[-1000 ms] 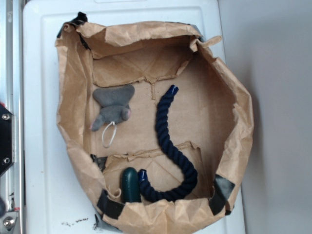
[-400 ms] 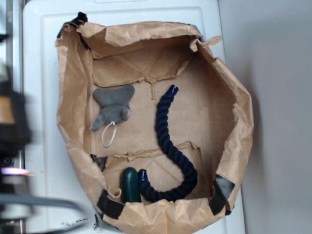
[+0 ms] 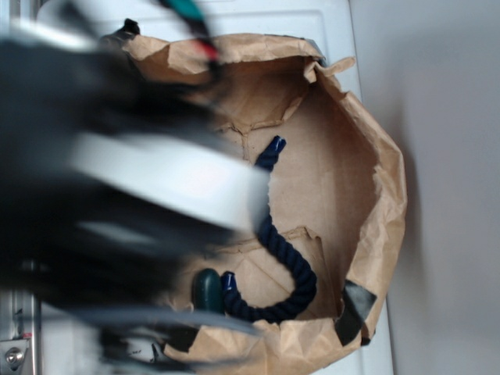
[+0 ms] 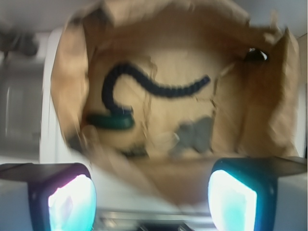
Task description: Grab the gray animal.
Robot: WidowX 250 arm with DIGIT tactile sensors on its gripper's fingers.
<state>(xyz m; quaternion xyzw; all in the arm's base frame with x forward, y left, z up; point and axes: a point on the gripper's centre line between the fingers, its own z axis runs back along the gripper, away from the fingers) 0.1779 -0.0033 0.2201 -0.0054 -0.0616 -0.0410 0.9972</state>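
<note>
In the exterior view a blurred dark arm (image 3: 117,180) fills the left of the frame and hides the gray animal, leaving the navy rope (image 3: 275,234) and dark green object (image 3: 207,289) visible in the brown paper tray (image 3: 383,195); no writing is legible. In the wrist view the claw (image 4: 151,199) is released, its two fingers (image 4: 72,202) wide apart at the bottom corners, and the gray animal (image 4: 195,137) lies blurred just above the gap between them, right of centre, long axis running lower left to upper right.

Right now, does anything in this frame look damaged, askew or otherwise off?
The brown paper bag is torn open, crumpled and taped at its corners. The blurred arm blocks the gray animal in the exterior view. Nothing looks spilled.
</note>
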